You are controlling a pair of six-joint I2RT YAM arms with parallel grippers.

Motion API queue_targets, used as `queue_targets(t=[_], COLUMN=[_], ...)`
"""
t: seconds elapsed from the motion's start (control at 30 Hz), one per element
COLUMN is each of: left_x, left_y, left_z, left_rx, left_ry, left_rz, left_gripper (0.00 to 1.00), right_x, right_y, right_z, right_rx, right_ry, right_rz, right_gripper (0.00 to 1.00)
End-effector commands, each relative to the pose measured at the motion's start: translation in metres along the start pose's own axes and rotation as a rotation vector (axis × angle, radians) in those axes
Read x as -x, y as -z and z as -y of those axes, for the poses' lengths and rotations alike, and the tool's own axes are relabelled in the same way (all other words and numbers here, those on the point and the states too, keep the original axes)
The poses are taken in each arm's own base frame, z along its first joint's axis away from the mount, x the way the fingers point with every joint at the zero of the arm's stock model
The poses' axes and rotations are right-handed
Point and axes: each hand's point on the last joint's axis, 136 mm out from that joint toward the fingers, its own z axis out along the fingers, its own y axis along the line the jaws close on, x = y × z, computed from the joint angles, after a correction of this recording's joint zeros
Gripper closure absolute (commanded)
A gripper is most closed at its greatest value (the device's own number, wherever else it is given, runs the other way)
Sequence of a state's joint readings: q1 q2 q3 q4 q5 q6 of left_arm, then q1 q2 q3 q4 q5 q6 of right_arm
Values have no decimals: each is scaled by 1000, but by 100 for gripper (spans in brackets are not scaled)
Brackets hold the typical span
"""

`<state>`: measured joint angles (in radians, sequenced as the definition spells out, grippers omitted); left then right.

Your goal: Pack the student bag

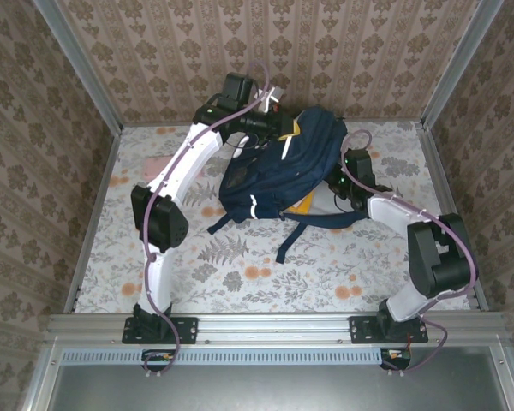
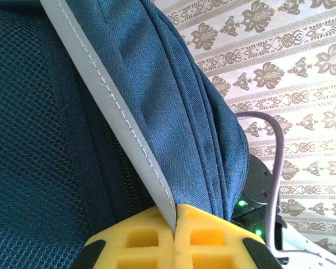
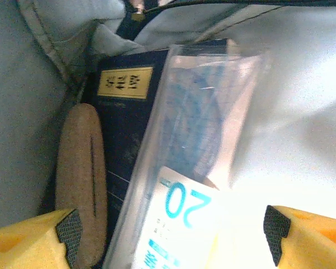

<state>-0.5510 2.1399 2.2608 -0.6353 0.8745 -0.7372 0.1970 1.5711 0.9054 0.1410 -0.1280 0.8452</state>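
Note:
The student bag (image 1: 278, 167), navy with dark straps, is held up over the middle of the table. At the bag's top, my left gripper (image 1: 283, 128) is shut on a light grey trim strip (image 2: 117, 112) that runs between its yellow fingertips (image 2: 213, 235). My right gripper (image 1: 330, 190) reaches into the bag's right side. Its yellow fingers (image 3: 28, 241) stand wide apart and open (image 3: 168, 238). Between them inside the bag lies a clear plastic packet (image 3: 196, 168) printed with "20", which neither finger pinches. Beside it are a dark book with a gold label (image 3: 123, 112) and a brown cork-like piece (image 3: 78, 179).
A pink flat object (image 1: 158, 163) lies on the floral table (image 1: 240, 274) at the left, behind my left arm. Loose bag straps (image 1: 295, 231) trail toward the table's front. Patterned walls close in the back and both sides.

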Motion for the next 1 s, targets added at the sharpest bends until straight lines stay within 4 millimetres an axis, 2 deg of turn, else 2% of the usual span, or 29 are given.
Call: queue_targets(t=[0.0,0.1,0.17,0.2,0.23,0.3,0.37,0.43,0.5,0.53,0.6,0.67,0.7,0.73,0.83,0.87,0.97], left_x=[9,2,-9,-16,-21,-24,-17,-2,10,21,28,27,22,15,-4,-7,-22], left_y=[38,29,21,17,15,19,36,64,99,125,165,206,231,252,287,291,305], left_z=[71,62,53,48,41,30,14,-11,-37,-57,-93,-135,-159,-184,-242,-254,-291], left_rx=[-109,-79,-51,-22,13,78,175,283,384,424,494,586,662,729,820,840,968], left_ry=[-204,-195,-196,-202,-209,-220,-209,-188,-135,-81,41,180,266,369,642,700,888], left_rz=[92,73,39,18,6,9,70,177,289,364,488,600,658,704,742,740,716], left_gripper=[100,97,76,63,55,49,48,44,41,40,36,30,23,12,4,0,0], right_x=[15,43,63,72,81,95,104,106,99,93,80,67,61,54,40,37,28], right_y=[36,81,115,133,150,177,191,182,163,151,130,110,102,95,79,76,68], right_z=[26,47,50,49,46,35,18,-7,-28,-42,-60,-75,-81,-85,-92,-93,-90], right_rx=[-180,-336,-393,-408,-413,-400,-360,-291,-243,-196,-149,-100,-93,-87,-89,-92,-117], right_ry=[31,43,47,45,41,44,80,152,207,245,285,313,323,336,373,384,412], right_rz=[84,248,367,423,475,545,567,496,399,349,278,213,188,170,141,137,130], right_gripper=[15,16,17,17,17,17,17,16,16,16,16,16,15,15,15,14,14])
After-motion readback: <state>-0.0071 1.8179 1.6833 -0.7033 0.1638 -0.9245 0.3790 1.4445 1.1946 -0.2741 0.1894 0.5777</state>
